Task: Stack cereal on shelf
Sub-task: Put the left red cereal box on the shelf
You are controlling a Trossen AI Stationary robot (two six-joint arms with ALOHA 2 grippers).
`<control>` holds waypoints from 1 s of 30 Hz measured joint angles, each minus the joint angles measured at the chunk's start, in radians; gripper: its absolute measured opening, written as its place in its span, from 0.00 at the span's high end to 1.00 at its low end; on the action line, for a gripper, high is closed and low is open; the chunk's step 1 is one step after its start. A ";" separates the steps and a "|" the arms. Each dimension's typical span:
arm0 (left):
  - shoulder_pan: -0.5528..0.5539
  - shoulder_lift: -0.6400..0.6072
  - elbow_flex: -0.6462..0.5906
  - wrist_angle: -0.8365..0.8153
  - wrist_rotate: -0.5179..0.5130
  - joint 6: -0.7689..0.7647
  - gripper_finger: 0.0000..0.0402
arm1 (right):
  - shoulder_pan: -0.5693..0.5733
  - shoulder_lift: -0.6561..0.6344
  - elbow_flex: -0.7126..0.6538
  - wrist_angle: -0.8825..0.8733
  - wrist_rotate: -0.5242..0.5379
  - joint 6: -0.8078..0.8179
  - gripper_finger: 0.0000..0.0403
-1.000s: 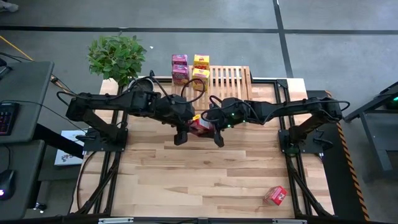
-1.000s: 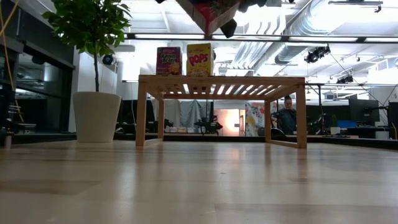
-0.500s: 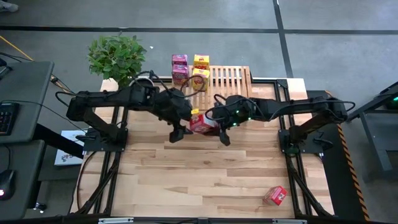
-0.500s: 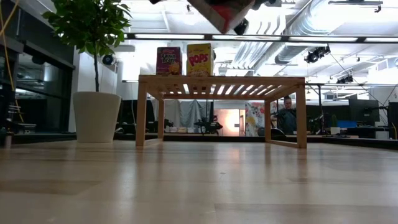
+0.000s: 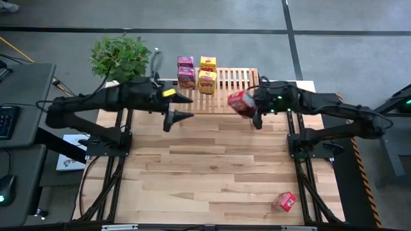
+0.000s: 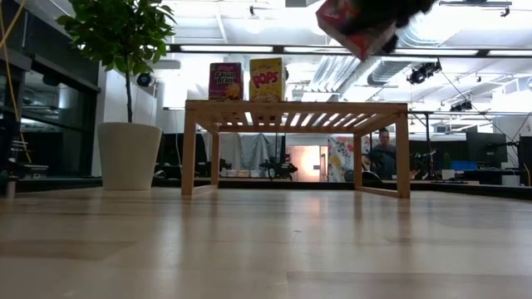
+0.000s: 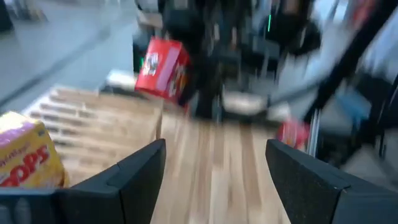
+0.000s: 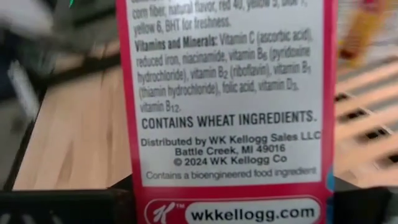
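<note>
My right gripper [image 5: 254, 109] is shut on a red cereal box [image 5: 240, 102], held high beside the near right part of the light-wood slatted shelf [image 5: 236, 82]. The box also shows in the low view [image 6: 352, 25] and the left wrist view [image 7: 163, 68]. Two pink boxes [image 5: 185, 69] and two yellow boxes [image 5: 207, 72] stand on the shelf's left end. A second red box [image 5: 283, 201] lies on the table at the near right. My left gripper [image 7: 214, 162] is open and empty, left of the shelf's near edge [image 5: 180, 107]. My right gripper pinches the red box between its two fingers, near the end of the narrow printed side panel that bears the web address [image 8: 249, 211]. The fingers come from the table's right. The box is lifted clear of table and shelf and sits tilted [image 6: 352, 25].
A potted plant [image 5: 120, 58] stands at the table's far left corner. The shelf's right part [image 5: 247, 76] carries nothing. Bare tabletop [image 5: 212, 173] lies between the arms and the near edge. A person [image 6: 383, 154] sits in the room behind.
My right gripper has carried the red box from the table's middle toward the right and far edge, up beside the shelf, and the box has tipped. My left gripper has drawn back from the box toward the table's left and far edge.
</note>
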State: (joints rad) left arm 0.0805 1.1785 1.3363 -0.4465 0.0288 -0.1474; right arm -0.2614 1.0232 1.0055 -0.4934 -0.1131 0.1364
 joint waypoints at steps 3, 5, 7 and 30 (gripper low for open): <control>0.018 -0.119 -0.225 0.293 -0.013 -0.069 0.33 | -0.040 -0.087 -0.166 0.230 0.045 0.104 0.57; 0.026 -0.177 -0.347 0.482 -0.047 -0.095 0.33 | -0.074 -0.107 -0.260 0.481 0.075 0.160 0.57; 0.034 -0.218 -0.437 0.646 -0.084 -0.102 0.33 | -0.120 -0.098 -0.322 0.713 0.094 0.176 0.57; 0.057 -0.256 -0.542 0.901 -0.225 -0.165 0.33 | -0.599 0.586 0.030 0.973 -0.563 -0.047 0.57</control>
State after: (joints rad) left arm 0.1375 0.9222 0.7940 0.4549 -0.1961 -0.3126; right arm -0.8606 1.6094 1.0351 0.4794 -0.6762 0.0894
